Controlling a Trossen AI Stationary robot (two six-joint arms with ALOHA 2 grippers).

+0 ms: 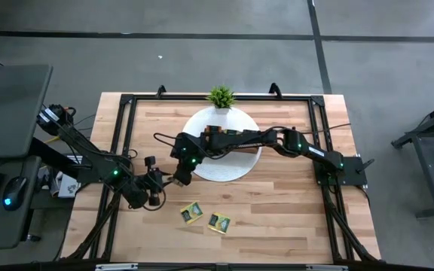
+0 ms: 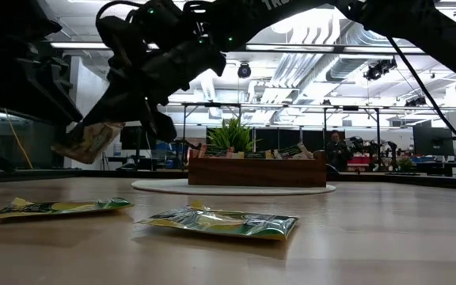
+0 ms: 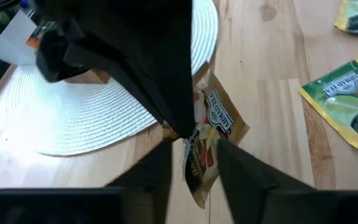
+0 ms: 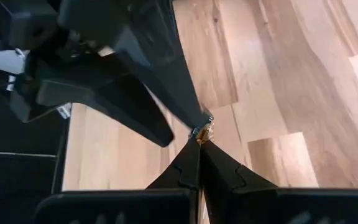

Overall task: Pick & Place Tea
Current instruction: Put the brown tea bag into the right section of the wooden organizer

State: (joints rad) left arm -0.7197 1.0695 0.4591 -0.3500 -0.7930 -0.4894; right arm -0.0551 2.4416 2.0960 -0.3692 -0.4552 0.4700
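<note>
The high camera looks straight down on my whole surface [image 1: 277, 211] and both my arms. The low camera sits at surface height, close behind two sachets, facing level across to the tray [image 2: 257, 170] and the room beyond. Each wrist camera looks forward past its own end effector, at close range. Both wrist views share one sachet [image 3: 207, 140], seen from opposite sides.

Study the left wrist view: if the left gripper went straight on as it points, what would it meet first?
The tea sachet, pinched by the right gripper, hangs between the open fingers of the left gripper; the right gripper itself probably comes next, though depth is unclear.
</note>
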